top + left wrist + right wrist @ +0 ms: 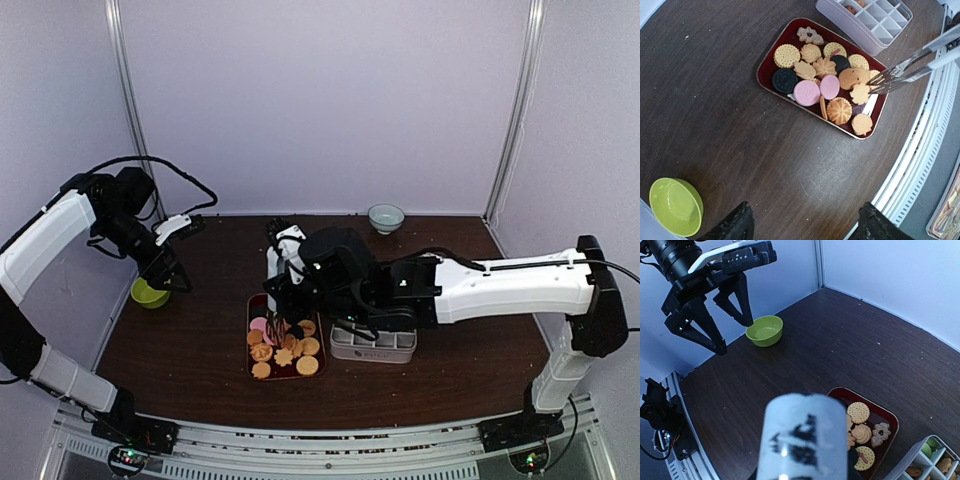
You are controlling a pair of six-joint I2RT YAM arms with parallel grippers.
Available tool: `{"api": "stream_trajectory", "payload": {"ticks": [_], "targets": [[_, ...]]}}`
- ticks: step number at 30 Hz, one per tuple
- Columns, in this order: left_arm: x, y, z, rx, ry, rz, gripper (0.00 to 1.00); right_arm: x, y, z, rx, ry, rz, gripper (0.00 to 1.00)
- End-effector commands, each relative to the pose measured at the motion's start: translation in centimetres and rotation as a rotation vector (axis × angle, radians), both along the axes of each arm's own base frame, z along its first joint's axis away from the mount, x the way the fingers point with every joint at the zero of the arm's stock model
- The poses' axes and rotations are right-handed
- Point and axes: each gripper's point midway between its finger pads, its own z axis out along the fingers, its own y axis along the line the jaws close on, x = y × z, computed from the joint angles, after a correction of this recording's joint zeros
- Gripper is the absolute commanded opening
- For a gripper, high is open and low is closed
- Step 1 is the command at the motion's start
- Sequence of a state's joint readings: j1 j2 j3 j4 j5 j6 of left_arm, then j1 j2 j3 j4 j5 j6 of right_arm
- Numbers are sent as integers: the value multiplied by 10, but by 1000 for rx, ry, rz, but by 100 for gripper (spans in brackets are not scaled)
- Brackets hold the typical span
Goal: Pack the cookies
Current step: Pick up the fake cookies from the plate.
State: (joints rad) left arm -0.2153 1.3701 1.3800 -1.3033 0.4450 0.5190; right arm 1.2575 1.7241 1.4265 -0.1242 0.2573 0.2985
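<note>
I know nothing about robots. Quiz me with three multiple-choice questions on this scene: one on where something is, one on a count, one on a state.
1. The tips of the metal tongs are:
A) over the red tray
B) in the green bowl
C) in the divided box

2. Round pink cookies on the tray:
A) none
B) two
C) five

3. The left gripper is:
A) open and empty
B) shut on a cookie
C) shut on the tongs

Answers:
1 A, the tongs end just above the biscuits on the tray.
2 B, two pink rounds lie side by side.
3 A, its fingers stand apart with nothing between them.
</note>
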Motion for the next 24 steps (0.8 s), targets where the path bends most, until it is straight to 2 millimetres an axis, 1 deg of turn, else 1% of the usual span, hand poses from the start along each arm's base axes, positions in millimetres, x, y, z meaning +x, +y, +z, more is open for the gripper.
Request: {"api": "stream_trajectory", "payload": {"ticks": [1, 4, 8, 15, 20, 24], "targets": [[3, 0, 2, -13, -16, -5, 74, -4, 27, 20, 79, 14, 50, 29], [3, 0, 3, -14, -15, -5, 74, -2, 40, 12, 68, 25, 62, 30], [2, 1, 2, -14, -17, -6, 74, 0, 50, -4, 39, 36, 67, 31], [1, 0, 2, -19, -13, -7, 74, 5, 55, -26, -12, 36, 52, 35], [0, 1, 1, -17, -12, -8, 74, 6, 57, -34, -28, 39, 49, 37], [0, 0, 1, -19, -12, -8, 74, 8, 58, -36, -34, 34, 42, 39]]}}
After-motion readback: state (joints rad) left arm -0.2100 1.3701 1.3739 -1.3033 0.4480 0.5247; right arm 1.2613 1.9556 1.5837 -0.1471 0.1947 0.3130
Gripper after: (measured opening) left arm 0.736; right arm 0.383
